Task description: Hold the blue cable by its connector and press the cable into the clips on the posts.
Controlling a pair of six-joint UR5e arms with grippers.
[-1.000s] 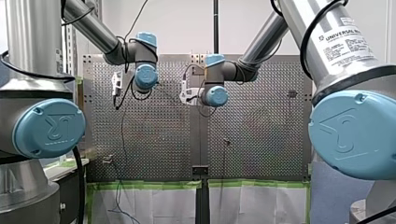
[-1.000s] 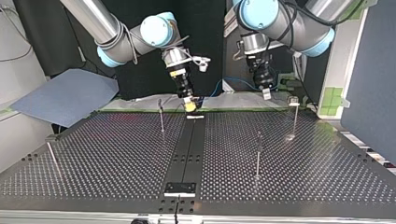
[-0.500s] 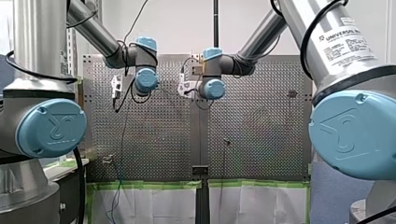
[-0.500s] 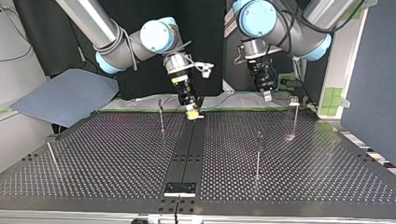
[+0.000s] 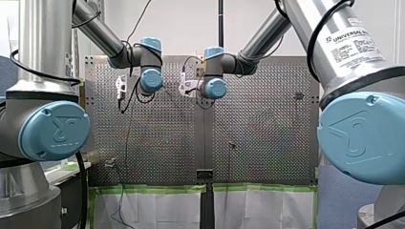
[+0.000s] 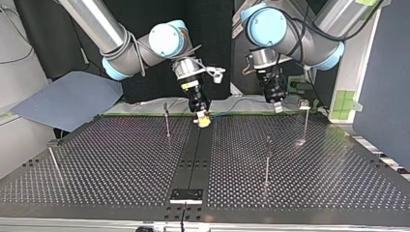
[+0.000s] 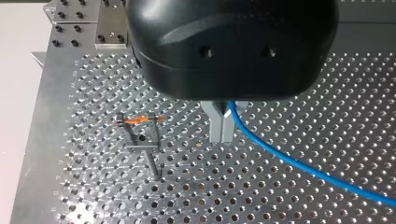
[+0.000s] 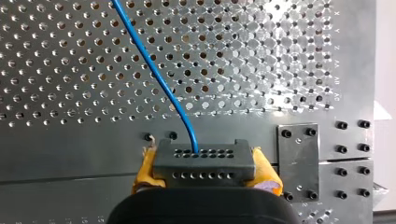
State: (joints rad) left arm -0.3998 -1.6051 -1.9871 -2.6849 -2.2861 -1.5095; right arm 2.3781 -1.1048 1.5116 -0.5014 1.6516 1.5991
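In the right wrist view my right gripper (image 8: 205, 175) is shut on the grey connector (image 8: 203, 161), yellow pads on both its sides. The blue cable (image 8: 154, 70) leaves the connector and runs ahead over the perforated plate. In the top view this gripper (image 6: 203, 121) hangs tilted just above the table's far edge, near the middle strip. My left gripper (image 7: 222, 133) is shut, and the blue cable (image 7: 299, 165) comes out at its fingers and trails away. Beside it stands a post with a clip (image 7: 140, 135). In the top view it (image 6: 277, 105) hangs close to the far right post (image 6: 304, 121).
Other thin posts rise from the table: one at the far middle (image 6: 167, 118), one nearer at the right (image 6: 267, 159), one at the left edge (image 6: 54, 162). A dark strip (image 6: 193, 159) runs down the table's middle. A blue sheet (image 6: 67, 99) lies beyond the table.
My right gripper has tilted and carried the connector higher and toward the top view's right. My left gripper has sunk a little toward the table's far edge.
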